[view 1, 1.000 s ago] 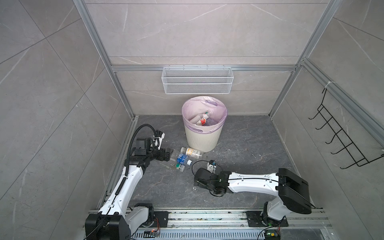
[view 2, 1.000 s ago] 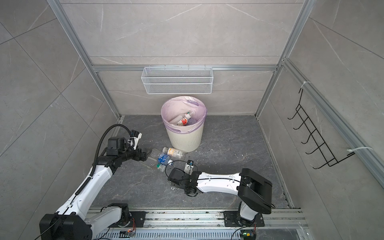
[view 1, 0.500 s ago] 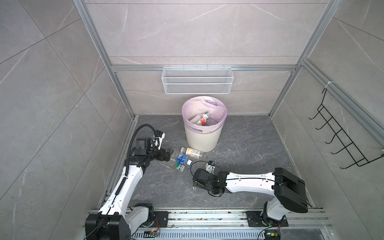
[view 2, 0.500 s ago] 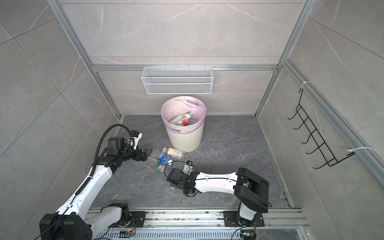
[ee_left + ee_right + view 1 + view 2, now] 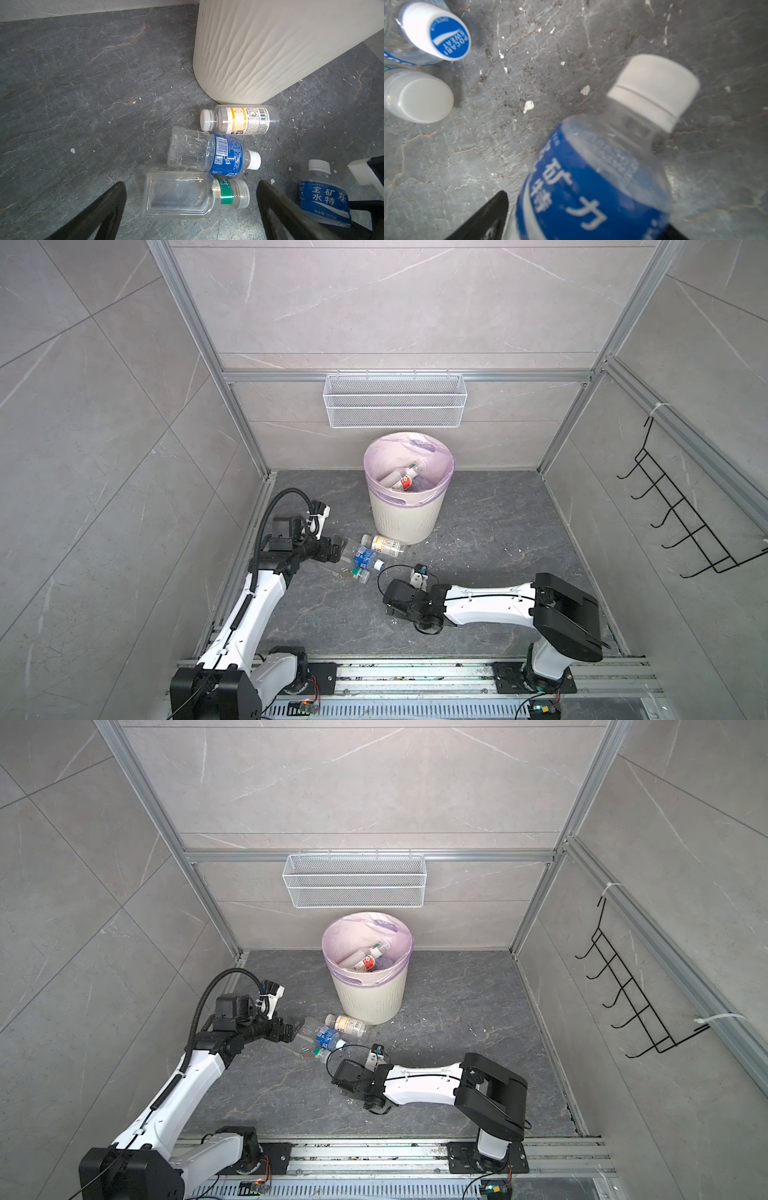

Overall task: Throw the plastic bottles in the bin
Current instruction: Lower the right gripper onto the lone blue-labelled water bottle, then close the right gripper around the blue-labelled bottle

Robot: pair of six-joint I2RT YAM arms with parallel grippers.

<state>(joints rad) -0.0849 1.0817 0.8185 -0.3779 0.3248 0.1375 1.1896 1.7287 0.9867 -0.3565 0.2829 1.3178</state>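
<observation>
The bin (image 5: 405, 518) stands near the back wall, with a few bottles (image 5: 405, 479) heaped inside on its pink liner. Four more are out on the dark floor (image 5: 478, 531) in front of it.

The yellow-label bottle (image 5: 243, 120) lies on its side right at the bin's base; I cannot tell whether it touches. Just beside it lies the Pocari bottle (image 5: 224, 154), with a blue label and white cap. Next to that is the clear bottle (image 5: 182, 195) with a green neck band. The three lie side by side, the yellow one's cap pointing the opposite way to the other two. The water bottle (image 5: 591, 176), with a blue label and white cap, sits a little apart from them, nearer the right arm.

The left gripper (image 5: 191, 182) hovers low with its jaws wide, one on each side of the clear bottle and clear of it. The right gripper (image 5: 587, 207) is down at the floor with the water bottle between its jaws. One finger (image 5: 488, 216) stands just beside the label, but I cannot tell whether the jaws press on the bottle.

A mesh basket (image 5: 395, 406) hangs on the back wall above the bin. A black hook rack (image 5: 681, 522) hangs on the right wall.
</observation>
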